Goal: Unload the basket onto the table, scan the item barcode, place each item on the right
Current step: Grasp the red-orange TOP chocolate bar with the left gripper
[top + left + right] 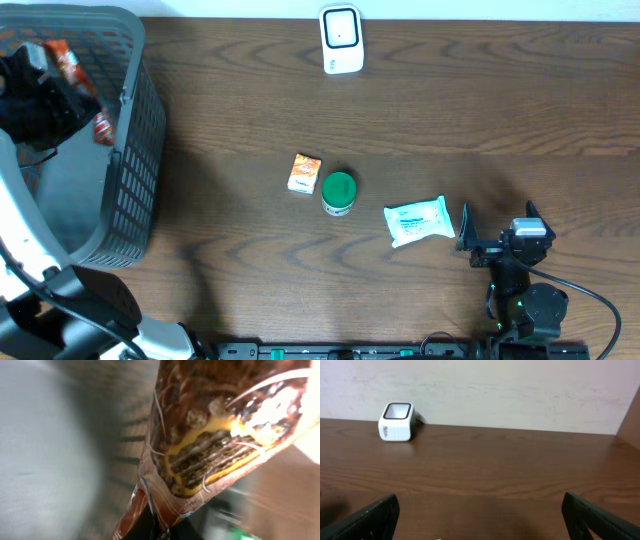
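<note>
My left gripper hangs over the grey basket at the far left, shut on a red-orange snack packet. The left wrist view is blurred; the packet fills it, printed with chocolate-striped biscuits, and its lower edge is pinched at my gripper. The white barcode scanner stands at the table's far edge, well away from the packet, and it also shows far left in the right wrist view as the scanner. My right gripper rests open near the front right, and in its own view the right gripper has nothing between its fingers.
The grey mesh basket fills the left end of the table. A small orange box, a green-lidded jar and a white wipes pack lie mid-table; the wipes pack is just left of the right gripper.
</note>
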Robot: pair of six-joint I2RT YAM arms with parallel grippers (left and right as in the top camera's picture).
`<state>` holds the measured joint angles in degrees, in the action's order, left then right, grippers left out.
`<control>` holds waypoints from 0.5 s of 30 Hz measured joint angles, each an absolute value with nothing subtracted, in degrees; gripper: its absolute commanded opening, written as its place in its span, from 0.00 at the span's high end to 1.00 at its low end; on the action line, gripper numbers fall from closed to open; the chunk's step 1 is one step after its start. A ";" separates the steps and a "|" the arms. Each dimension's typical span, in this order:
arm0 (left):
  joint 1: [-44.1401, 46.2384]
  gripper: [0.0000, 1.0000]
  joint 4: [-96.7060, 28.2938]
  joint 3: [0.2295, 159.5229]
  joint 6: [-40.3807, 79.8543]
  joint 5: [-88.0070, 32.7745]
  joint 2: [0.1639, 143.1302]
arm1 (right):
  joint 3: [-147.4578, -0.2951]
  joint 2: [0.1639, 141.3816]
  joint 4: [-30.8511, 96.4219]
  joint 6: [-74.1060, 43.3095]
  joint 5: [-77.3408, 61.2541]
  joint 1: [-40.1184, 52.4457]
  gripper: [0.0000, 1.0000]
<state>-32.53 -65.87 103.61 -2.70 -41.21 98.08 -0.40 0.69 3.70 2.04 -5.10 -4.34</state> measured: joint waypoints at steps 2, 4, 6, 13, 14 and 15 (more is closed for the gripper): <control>-31.70 0.93 -66.19 103.61 -2.50 -45.36 96.95 | -0.40 0.69 3.70 2.02 -5.10 -4.34 0.01; -30.94 0.93 -66.24 103.61 -2.31 -47.22 96.27 | -0.40 0.69 3.70 2.04 -5.10 -4.34 0.01; -30.26 0.93 -66.17 103.61 -2.17 -48.42 95.74 | -0.40 0.69 3.70 2.04 -5.10 -4.34 0.01; -28.86 0.93 -66.11 103.61 -1.65 -53.34 95.39 | -0.40 0.69 3.70 2.04 -5.10 -4.34 0.01; -28.80 0.93 -66.06 103.61 -1.67 -54.54 95.37 | -0.40 0.69 3.70 2.04 -5.10 -4.34 0.01; -28.73 0.93 -66.02 103.61 -1.72 -56.10 95.35 | -0.40 0.69 3.68 2.04 -5.10 -4.34 0.01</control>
<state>-28.73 -66.02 103.61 -1.72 -56.10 95.35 -0.40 0.69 3.68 2.04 -5.10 -4.34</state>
